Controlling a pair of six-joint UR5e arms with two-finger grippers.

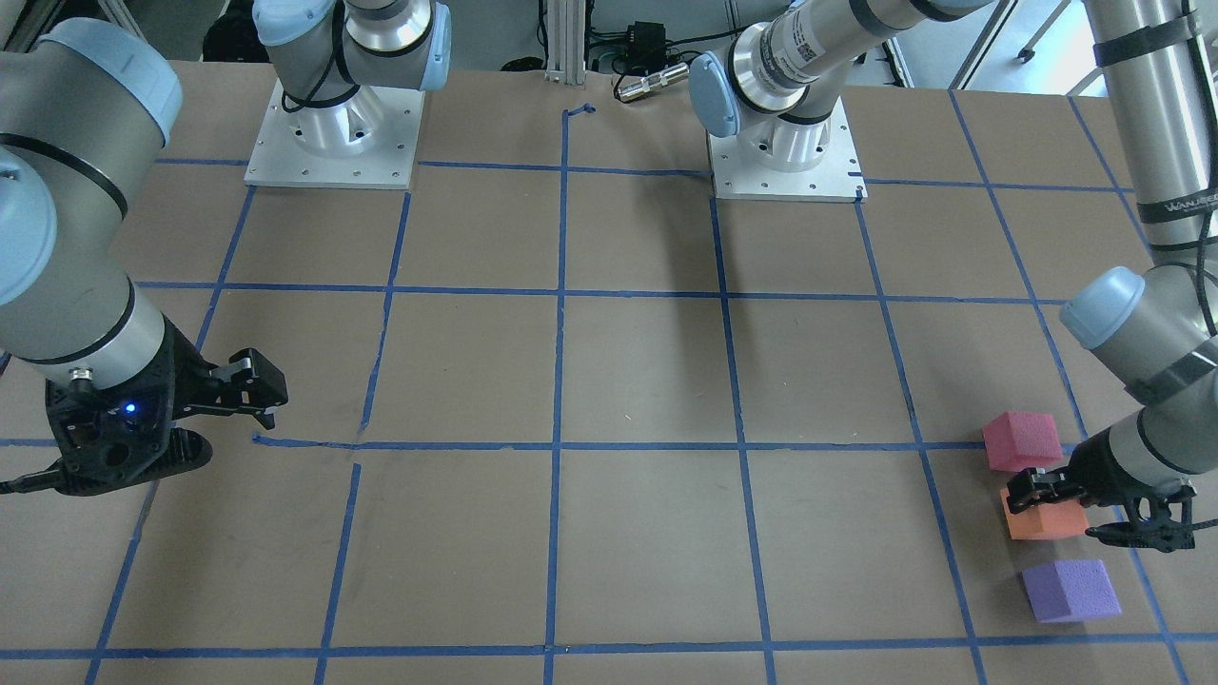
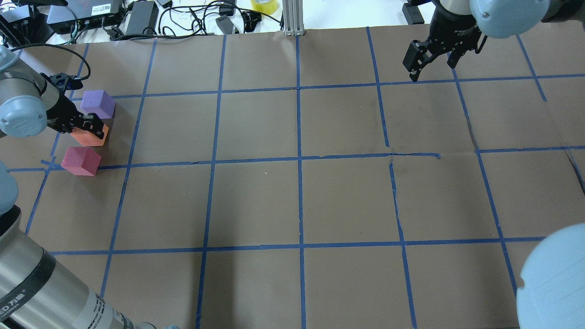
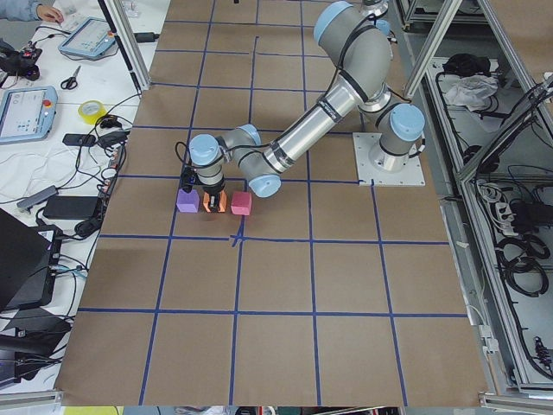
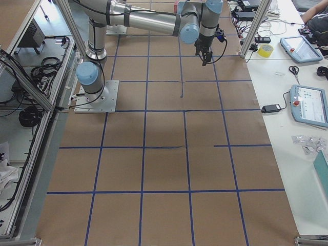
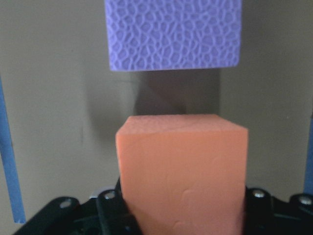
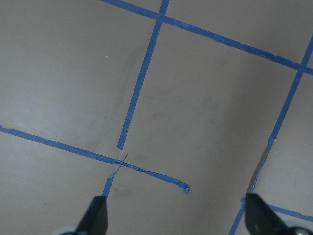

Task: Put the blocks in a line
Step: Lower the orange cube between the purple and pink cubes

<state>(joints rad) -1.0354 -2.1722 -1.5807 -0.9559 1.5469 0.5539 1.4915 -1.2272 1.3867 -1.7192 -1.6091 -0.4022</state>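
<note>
The left pincer (image 2: 91, 126) grips the orange block (image 5: 181, 169) on the table (image 2: 297, 196), between the purple block (image 2: 97, 103) and the pink block (image 2: 81, 161). The right pincer (image 2: 412, 71) hangs open, far off.

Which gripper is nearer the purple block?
Left. The left gripper is around the orange block, right next to the purple block; the right gripper hangs open at the table's opposite end.

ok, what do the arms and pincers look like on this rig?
Both arms are silver-grey tubes with pale blue joint caps. The left arm has black strap bands, one with white lettering, and a thin black cable. The right arm ends in a black wrist mount with a blue light. The left pincer and right pincer are black, two-fingered.
</note>
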